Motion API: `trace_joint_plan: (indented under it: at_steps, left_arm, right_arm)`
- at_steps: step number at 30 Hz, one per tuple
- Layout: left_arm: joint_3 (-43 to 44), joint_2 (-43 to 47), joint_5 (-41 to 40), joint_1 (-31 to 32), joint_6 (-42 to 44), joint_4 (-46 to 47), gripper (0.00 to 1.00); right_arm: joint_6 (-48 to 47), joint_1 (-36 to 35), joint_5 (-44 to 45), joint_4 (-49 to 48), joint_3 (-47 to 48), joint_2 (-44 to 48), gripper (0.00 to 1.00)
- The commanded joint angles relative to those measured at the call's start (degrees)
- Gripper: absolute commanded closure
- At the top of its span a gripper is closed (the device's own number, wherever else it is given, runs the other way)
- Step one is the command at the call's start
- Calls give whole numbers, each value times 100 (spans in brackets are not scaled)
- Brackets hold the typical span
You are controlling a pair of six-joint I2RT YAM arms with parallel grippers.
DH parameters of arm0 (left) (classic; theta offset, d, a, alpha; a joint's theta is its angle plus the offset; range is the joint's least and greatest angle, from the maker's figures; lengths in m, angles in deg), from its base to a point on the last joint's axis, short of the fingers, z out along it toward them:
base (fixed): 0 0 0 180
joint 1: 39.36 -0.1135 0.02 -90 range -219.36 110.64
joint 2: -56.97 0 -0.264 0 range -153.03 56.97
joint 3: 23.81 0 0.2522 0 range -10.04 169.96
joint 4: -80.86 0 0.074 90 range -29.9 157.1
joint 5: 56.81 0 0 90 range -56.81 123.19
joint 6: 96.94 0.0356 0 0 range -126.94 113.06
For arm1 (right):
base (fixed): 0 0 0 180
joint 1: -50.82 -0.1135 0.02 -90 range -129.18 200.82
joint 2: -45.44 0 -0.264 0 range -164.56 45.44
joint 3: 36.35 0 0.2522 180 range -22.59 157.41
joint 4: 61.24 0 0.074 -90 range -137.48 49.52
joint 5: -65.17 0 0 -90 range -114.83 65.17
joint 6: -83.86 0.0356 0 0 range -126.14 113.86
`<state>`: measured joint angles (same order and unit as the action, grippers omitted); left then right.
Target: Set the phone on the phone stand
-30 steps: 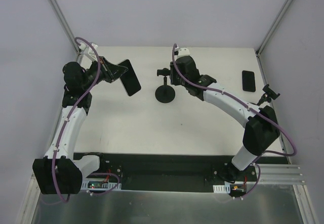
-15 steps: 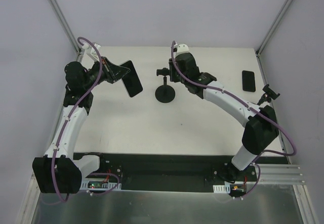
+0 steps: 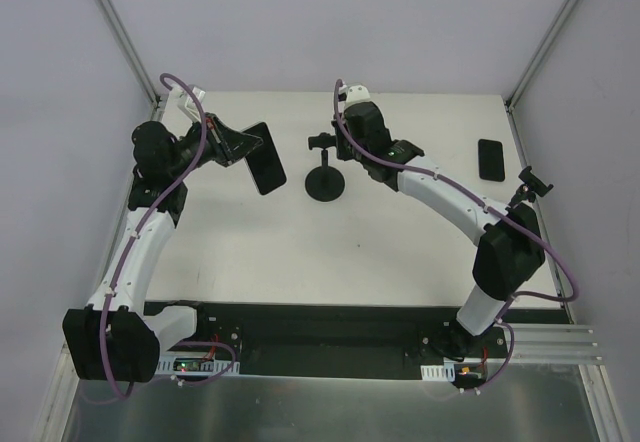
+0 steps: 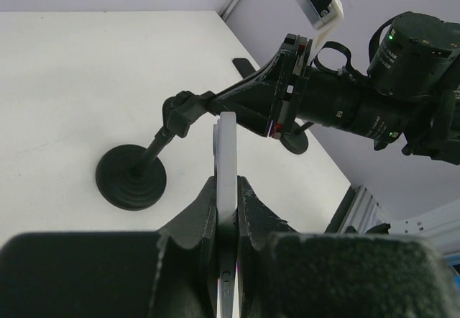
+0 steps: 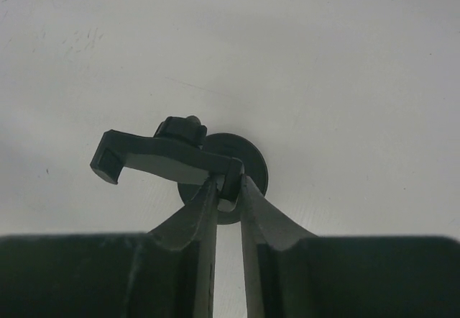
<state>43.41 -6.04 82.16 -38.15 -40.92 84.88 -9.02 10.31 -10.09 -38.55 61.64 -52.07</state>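
Top view: the left tool (image 3: pixel 243 147) is clamped on the phone (image 3: pixel 264 157), held in the air just left of the phone stand (image 3: pixel 326 184). The right tool (image 3: pixel 340 148) pinches the cradle (image 3: pixel 320 142).
Left wrist view: the phone sits edge-on between the pads, with the cradle ahead of this tool.
Right wrist view: the tool is closed on the cradle's end, and the base below it rests on the worktop (image 5: pixel 359 80).
Risk: a skewed approach could twist the cradle or tip the phone stand. The thin edge grip may let the phone slip.

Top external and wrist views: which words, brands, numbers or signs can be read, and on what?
No text can be read.
The raised phone shows a blank dark face; the phone stand and the second phone bear no marks.
The boards at the arm bases are too small to read.
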Motion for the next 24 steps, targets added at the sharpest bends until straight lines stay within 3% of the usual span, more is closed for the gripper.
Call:
trace_joint_plan:
  at_steps: [1, 3, 10, 14, 20, 24]
  left_arm:
    - [78, 86, 139, 90, 14, 472, 100]
    - [113, 60, 270, 116, 23, 481, 100]
    - [104, 86, 876, 493, 242, 762, 100]
    - [-71, 192, 1053, 924, 837, 920, 100]
    - [-370, 438, 326, 1836, 2094, 1043, 100]
    - [-151, 123, 367, 2067, 2413, 1148, 100]
  right_arm:
    - [-82, -9, -68, -49, 305, -66, 93]
    - [-90, -18, -85, -49, 305, -66, 99]
    - [-389, -71, -1113, -348, 15, 250, 99]
    - [-468, -176, -1981, -593, -90, 338, 99]
    - [-741, -299, -2861, -664, -38, 268, 99]
    - [-934, -299, -3310, -664, -73, 259, 99]
